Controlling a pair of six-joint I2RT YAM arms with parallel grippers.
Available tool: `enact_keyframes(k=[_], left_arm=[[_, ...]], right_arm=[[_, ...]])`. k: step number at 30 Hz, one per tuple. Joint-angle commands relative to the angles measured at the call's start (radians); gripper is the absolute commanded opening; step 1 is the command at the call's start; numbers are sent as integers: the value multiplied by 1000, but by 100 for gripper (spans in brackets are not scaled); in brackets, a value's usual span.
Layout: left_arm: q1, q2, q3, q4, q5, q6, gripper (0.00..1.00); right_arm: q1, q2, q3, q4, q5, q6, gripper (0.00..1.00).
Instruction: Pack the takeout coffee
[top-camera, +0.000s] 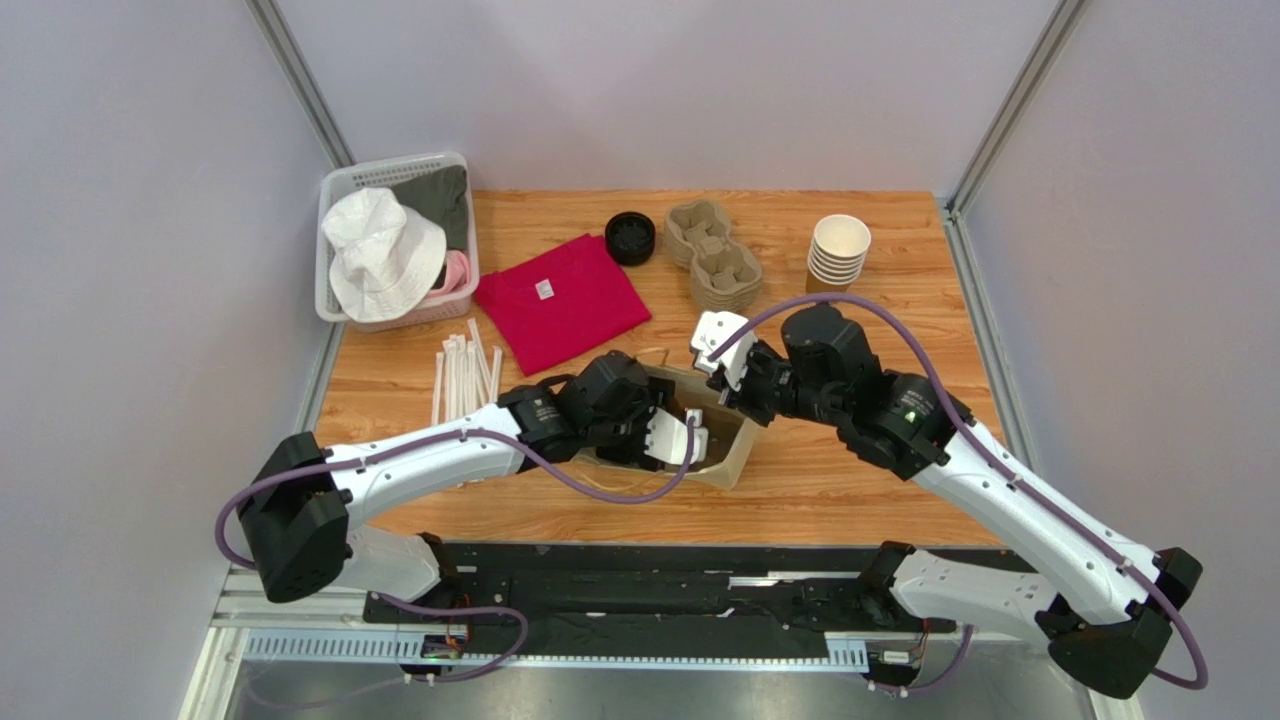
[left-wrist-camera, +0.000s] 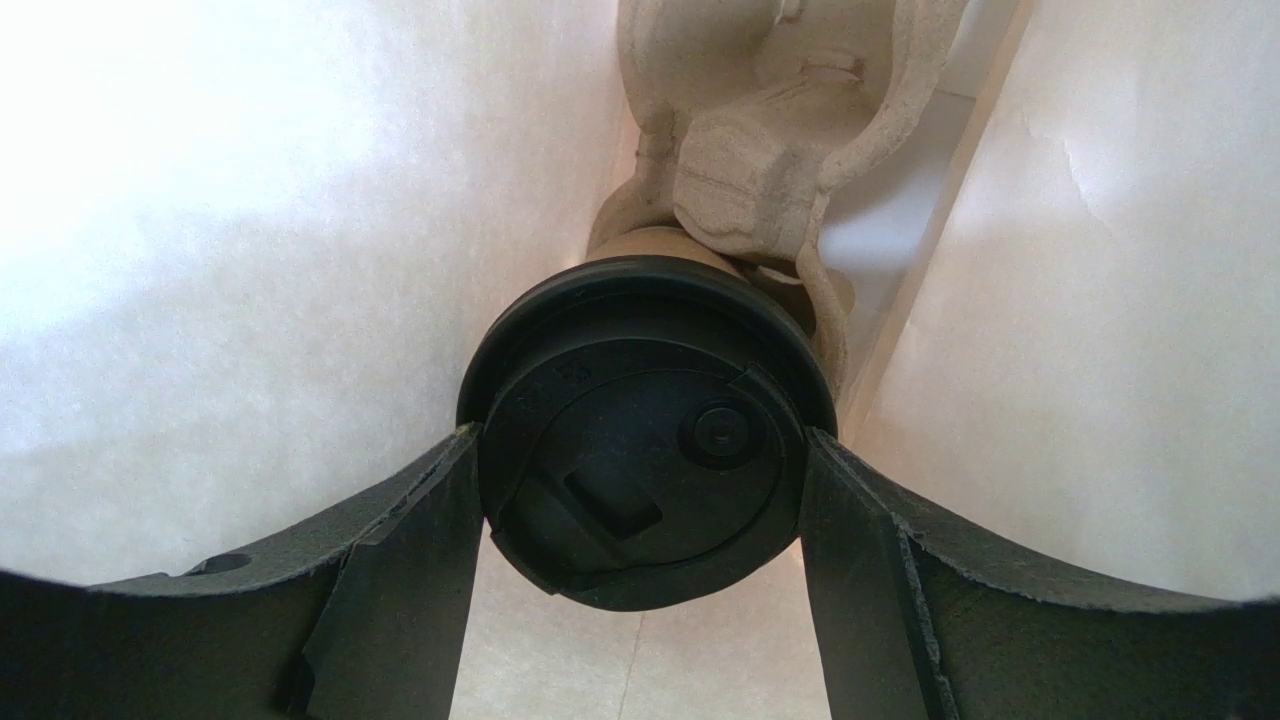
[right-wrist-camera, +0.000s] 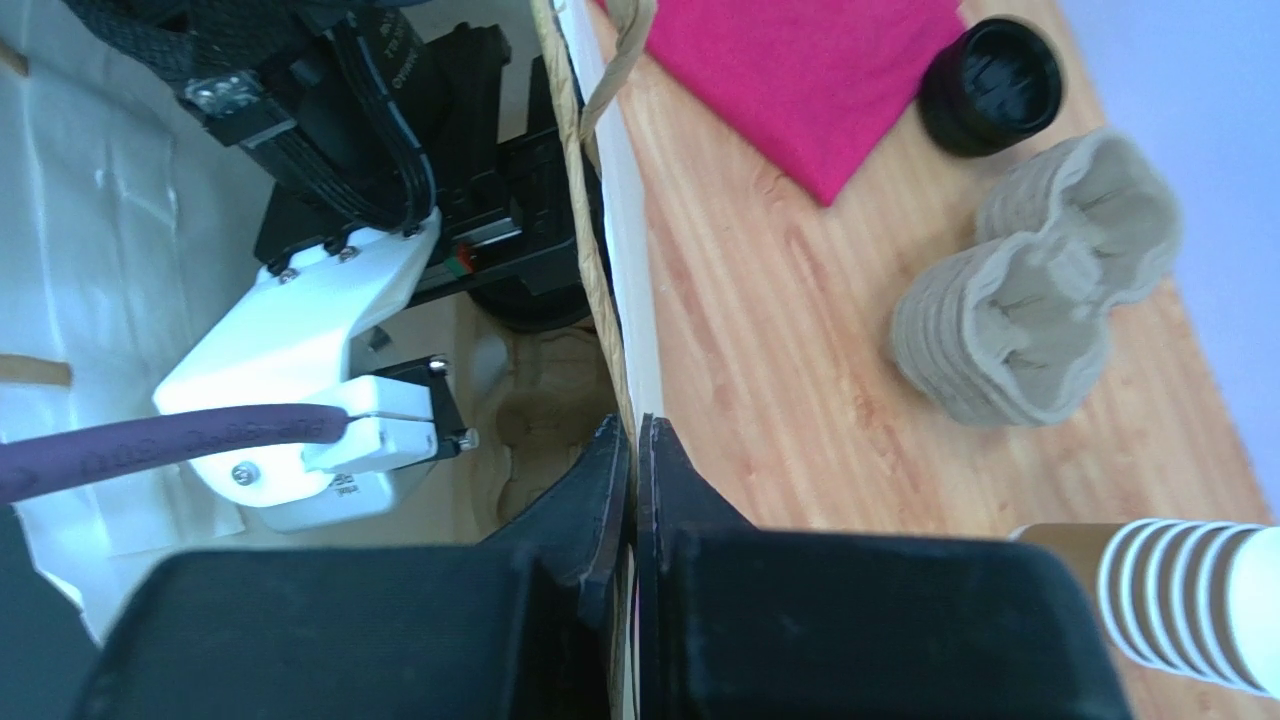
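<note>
A wooden worktop (top-camera: 842, 480) carries an open brown paper bag (top-camera: 733, 450) at its centre, and both arms meet there. The right gripper (right-wrist-camera: 634, 450) is clenched on the bag's rim, apparently to hold the mouth open for the other arm. The left gripper (left-wrist-camera: 643, 450) reaches deep inside the white-lined bag, grasping the takeout coffee (left-wrist-camera: 639, 420) by the sides of its black lid. A pulp carrier (left-wrist-camera: 751, 165) lies just beyond. The lid hides most of the cup, so whether it sits in the carrier is unclear. From above, the left arm hides the coffee entirely.
</note>
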Motion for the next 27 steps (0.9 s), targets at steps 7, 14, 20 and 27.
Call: enact_keyframes(k=[7,14,20,27], left_arm=[[-8,-48,-87,62,-57,-47,0],[-14,-40,-120,82,-51,-47,0],[-17,-37,-133,102,-55,-50,0],[-17,-39,-97,108,-74,-75,0]], right_arm=[[41,36,77,8,110,16,18],[21,79,137,-180,3,21,52],[19,120,153,-208,67,16,48],[21,100,167,-132,132,-8,0]])
